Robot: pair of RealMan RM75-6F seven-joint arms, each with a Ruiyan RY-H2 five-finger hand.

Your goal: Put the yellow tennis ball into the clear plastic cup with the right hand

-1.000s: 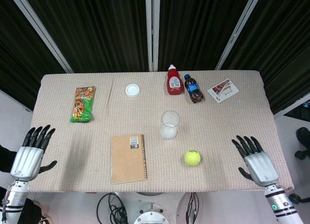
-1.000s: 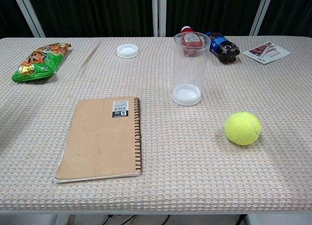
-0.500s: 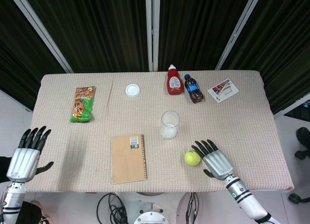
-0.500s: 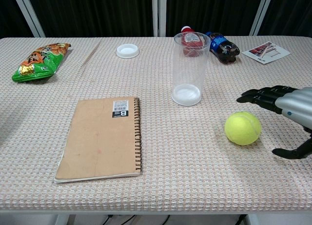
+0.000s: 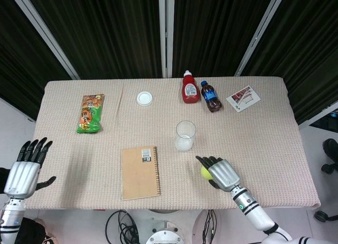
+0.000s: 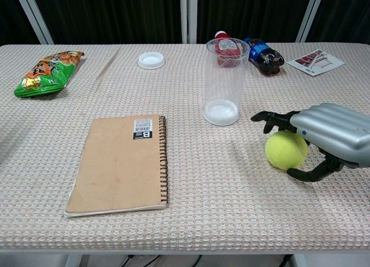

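The yellow tennis ball (image 5: pixel 204 171) (image 6: pixel 283 151) lies on the table just right of and nearer than the clear plastic cup (image 5: pixel 185 135) (image 6: pixel 225 82), which stands upright and empty. My right hand (image 5: pixel 222 174) (image 6: pixel 332 134) is down at table level, closing on the ball from the right, fingers stretched across its top and thumb curved beside it at the front. My left hand (image 5: pixel 26 170) is held off the table's left front corner with fingers apart and nothing in it; the chest view does not show it.
A brown spiral notebook (image 5: pixel 140 171) (image 6: pixel 121 163) lies left of the cup. Further back are a green snack bag (image 5: pixel 91 113), a white lid (image 5: pixel 144 98), a red ketchup bottle (image 5: pixel 190 87), a cola bottle (image 5: pixel 210 96) and a card (image 5: pixel 243 98).
My right hand has swept left from the table's right front edge to the ball and now covers it. The ball and cup have stayed put. The left hand barely shifted.
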